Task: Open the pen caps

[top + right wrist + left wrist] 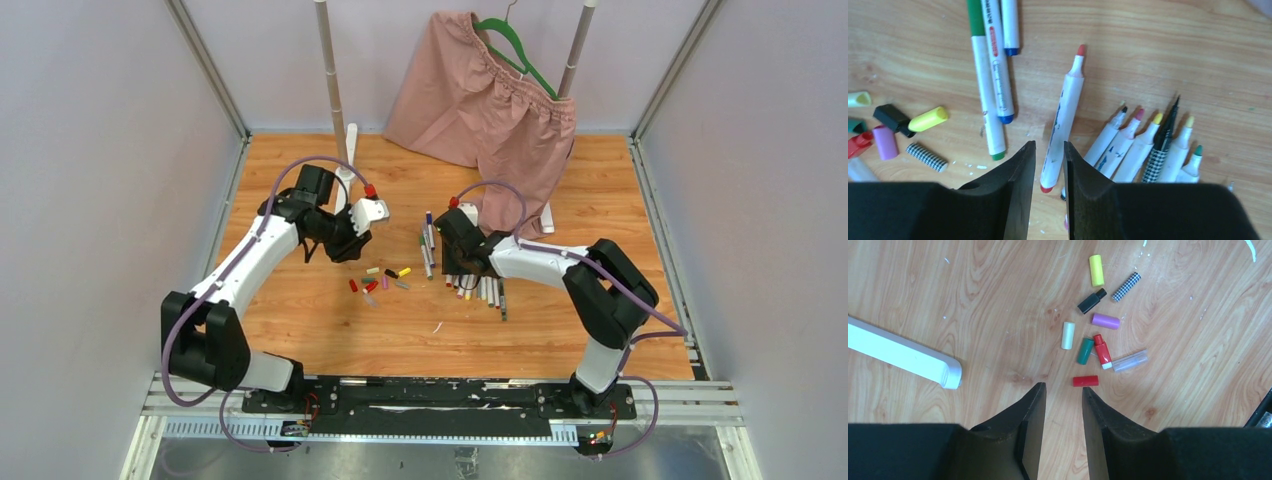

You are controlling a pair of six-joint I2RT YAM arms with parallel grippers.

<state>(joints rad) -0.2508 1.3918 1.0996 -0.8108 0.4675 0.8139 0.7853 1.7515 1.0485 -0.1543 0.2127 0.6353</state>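
Observation:
Loose pen caps [380, 280] lie in a cluster mid-table. The left wrist view shows a yellow cap [1096, 270], black cap [1091, 301], checkered cap [1126, 287], purple cap [1106, 320], green cap [1085, 351] and red cap [1085, 381]. My left gripper [1063, 386] hovers open and empty, just short of the red cap. My right gripper [1049, 143] stands slightly open above a red-tipped uncapped pen [1063, 120], which lies on the table under the gap. A row of uncapped pens [1148, 150] lies to its right. Capped green and blue pens [990, 85] lie to its left.
Pink shorts [490, 100] on a green hanger [515, 45] hang at the back between two white poles [330, 70]. A white stand foot [903, 356] lies left of the caps. Grey walls close in both sides.

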